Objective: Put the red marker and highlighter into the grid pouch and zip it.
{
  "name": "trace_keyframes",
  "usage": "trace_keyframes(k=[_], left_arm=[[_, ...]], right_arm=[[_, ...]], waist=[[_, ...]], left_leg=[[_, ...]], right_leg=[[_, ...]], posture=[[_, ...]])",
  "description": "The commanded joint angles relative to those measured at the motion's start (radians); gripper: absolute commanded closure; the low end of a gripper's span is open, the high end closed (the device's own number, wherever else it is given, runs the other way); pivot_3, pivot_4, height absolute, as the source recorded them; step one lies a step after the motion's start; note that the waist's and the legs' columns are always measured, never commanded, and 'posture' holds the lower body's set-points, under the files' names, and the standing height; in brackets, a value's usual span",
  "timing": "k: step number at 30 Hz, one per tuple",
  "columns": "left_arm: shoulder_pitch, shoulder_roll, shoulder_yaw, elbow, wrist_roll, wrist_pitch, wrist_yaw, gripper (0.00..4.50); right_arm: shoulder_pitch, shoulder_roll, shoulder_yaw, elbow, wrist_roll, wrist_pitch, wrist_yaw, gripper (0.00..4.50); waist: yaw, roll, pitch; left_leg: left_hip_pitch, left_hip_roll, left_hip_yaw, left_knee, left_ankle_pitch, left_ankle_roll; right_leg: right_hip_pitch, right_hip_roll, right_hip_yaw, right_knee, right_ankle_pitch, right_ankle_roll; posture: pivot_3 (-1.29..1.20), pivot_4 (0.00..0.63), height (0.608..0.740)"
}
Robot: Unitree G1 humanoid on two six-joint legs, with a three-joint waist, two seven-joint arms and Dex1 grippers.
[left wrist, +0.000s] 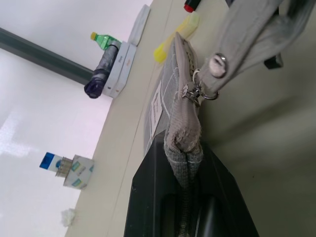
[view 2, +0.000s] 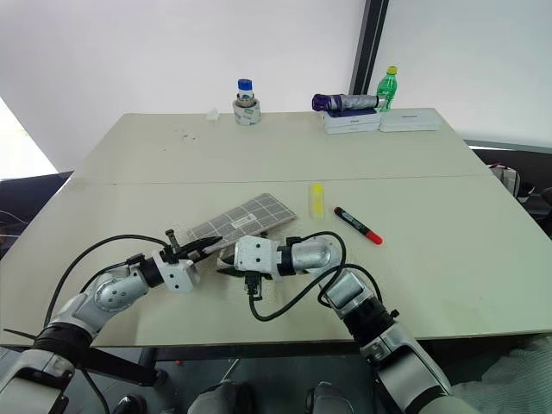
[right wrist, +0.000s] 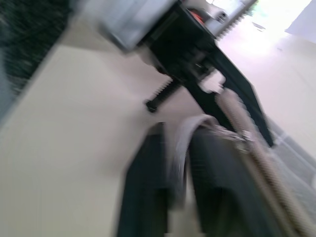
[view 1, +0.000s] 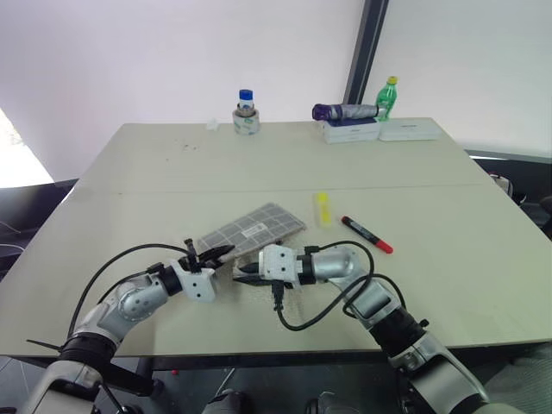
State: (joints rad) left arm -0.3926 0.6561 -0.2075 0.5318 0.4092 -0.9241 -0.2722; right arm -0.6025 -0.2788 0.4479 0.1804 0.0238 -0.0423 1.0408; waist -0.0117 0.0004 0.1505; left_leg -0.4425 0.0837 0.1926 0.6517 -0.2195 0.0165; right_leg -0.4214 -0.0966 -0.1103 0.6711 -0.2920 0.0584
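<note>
Both grippers meet at the pouch's (view 1: pixel 253 228) near end, close to the table's (view 1: pixel 448 285) front edge. Left gripper (view 1: pixel 217 254) is clenched on the pouch's corner; its wrist view shows the grey fabric and zipper end pinched between the two black fingers (left wrist: pixel 148 197). Right gripper (view 1: pixel 244 275) points across toward the left one, at the same corner. Its wrist view shows a grey strap (the pull tab, apparently) lying between its fingers (right wrist: pixel 140 192), but that picture is blurred and I cannot tell whether they pinch it or stand loose.

Pouch is held up by its near corner, angled, label (view 1: pixel 254 229) up, far end toward the table's middle. Zipper slider (left wrist: pixel 193 92) sits near the held corner.

Highlighter (view 1: pixel 323 208) lies on the table just beyond the pouch's far right corner, apart from it. Marker (view 1: pixel 366 234) lies right of the highlighter, near it, red cap toward the table's right edge.

Far from the pouch, at the back edge: jar with blue lid (view 1: pixel 247 113), green bottle (view 1: pixel 388 97), white boxes (view 1: pixel 379 130) with a dark folded umbrella (view 1: pixel 345 111) on top.
</note>
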Motion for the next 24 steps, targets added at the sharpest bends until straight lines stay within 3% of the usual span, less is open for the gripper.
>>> trace_keyframes(k=[1, 5, 10, 13, 15, 19, 24], left_arm=[[0.017, 0.002, 0.004, -0.009, 0.024, 0.024, 0.019, 4.5], [0.019, 0.003, 0.011, -0.022, 0.036, 0.038, 0.046, 4.5], [0.026, 0.013, 0.019, -0.035, 0.068, 0.051, 0.093, 4.5], [0.029, 0.023, 0.024, -0.033, 0.08, 0.051, 0.116, 4.5], [0.03, 0.027, 0.028, -0.028, 0.081, 0.053, 0.129, 4.5], [0.027, 0.032, 0.022, -0.011, 0.088, 0.049, 0.147, 4.5], [0.013, 0.031, 0.008, 0.01, 0.102, 0.04, 0.16, 4.5]], right_arm=[[0.008, -0.034, -0.062, -0.054, 0.054, 0.015, 0.021, 2.08], [0.027, -0.104, -0.084, -0.062, 0.046, 0.015, 0.036, 0.03], [0.124, -0.21, -0.219, -0.094, 0.078, 0.065, -0.037, 0.03], [0.203, -0.132, -0.405, -0.191, 0.177, 0.221, -0.264, 0.03], [0.265, -0.102, -0.461, -0.268, 0.198, 0.302, -0.354, 0.03], [0.374, -0.061, -0.485, -0.401, 0.164, 0.394, -0.501, 0.03], [0.393, -0.015, -0.497, -0.446, 0.166, 0.455, -0.616, 0.03]], waist=[[0.001, 0.0, 0.0], [0.0, 0.0, 0.0], [-0.001, 0.0, 0.0], [-0.002, 0.0, 0.0], [-0.002, 0.0, 0.0], [-0.002, 0.0, 0.0], [-0.003, 0.0, 0.0]], left_leg=[[0.0, 0.0, 0.0, 0.0, 0.0, 0.0], [0.0, 0.0, 0.0, 0.0, 0.0, 0.001], [0.0, 0.0, -0.001, 0.0, 0.0, 0.001], [0.0, 0.0, -0.002, -0.001, -0.001, 0.001], [0.001, 0.001, -0.002, -0.001, -0.001, 0.001], [0.0, 0.001, -0.003, -0.002, -0.001, 0.002], [0.001, 0.001, -0.003, -0.002, -0.001, 0.002]], right_leg=[[0.0, 0.0, 0.0, 0.0, 0.0, 0.0], [0.001, 0.0, 0.0, 0.0, 0.0, 0.0], [0.001, -0.001, 0.0, 0.0, 0.0, 0.0], [0.0, 0.0, -0.001, 0.0, 0.0, 0.0], [-0.001, 0.001, -0.001, 0.002, 0.0, 0.0], [-0.001, 0.001, -0.001, 0.003, 0.0, 0.0], [-0.002, 0.001, -0.001, 0.003, 0.0, 0.0]], posture=[[0.0, 0.15, 0.74], [0.0, 0.15, 0.74], [0.0, 0.15, 0.74], [0.0, 0.15, 0.74], [0.0, 0.15, 0.74], [0.0, 0.15, 0.74], [0.0, 0.15, 0.74]])
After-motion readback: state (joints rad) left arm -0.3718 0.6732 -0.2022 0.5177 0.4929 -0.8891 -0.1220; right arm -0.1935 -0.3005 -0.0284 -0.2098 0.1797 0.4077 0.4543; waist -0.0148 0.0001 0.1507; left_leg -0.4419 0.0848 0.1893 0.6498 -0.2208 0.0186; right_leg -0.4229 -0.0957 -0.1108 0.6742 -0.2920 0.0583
